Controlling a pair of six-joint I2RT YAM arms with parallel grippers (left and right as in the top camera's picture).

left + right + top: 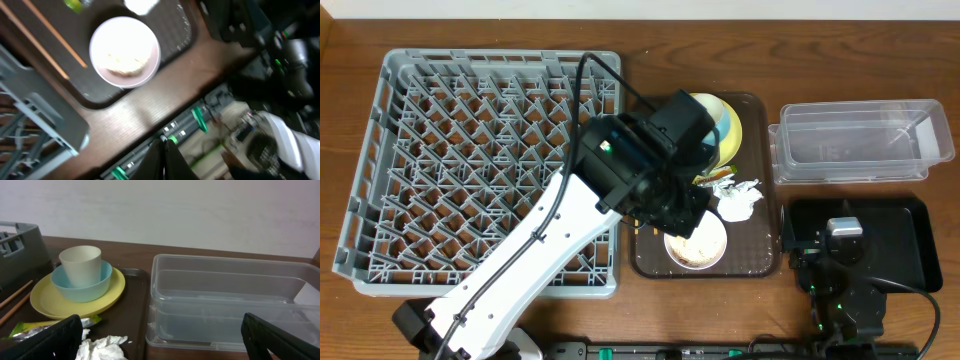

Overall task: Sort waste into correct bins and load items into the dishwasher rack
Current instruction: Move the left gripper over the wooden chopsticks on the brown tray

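Hovering left tool (165, 152) pinched closed, empty, white bowl (125, 52) at its 11 o'clock, right tool (162, 332) spread wide, clear tub (225, 305) at 12.

From above, the left arm (620, 170) covers the chopsticks (52, 32) except their tips, the 9 o'clock half of the plate (734, 130) and the rim of the bowl (705, 248) at 11 o'clock. The left wrist view is blurred; its top edge cuts off the napkin (141, 5) and wrapper (75, 4). In the right wrist view the tub (225, 305) runs off at 3 o'clock, the rack (20, 242) at 9 o'clock.
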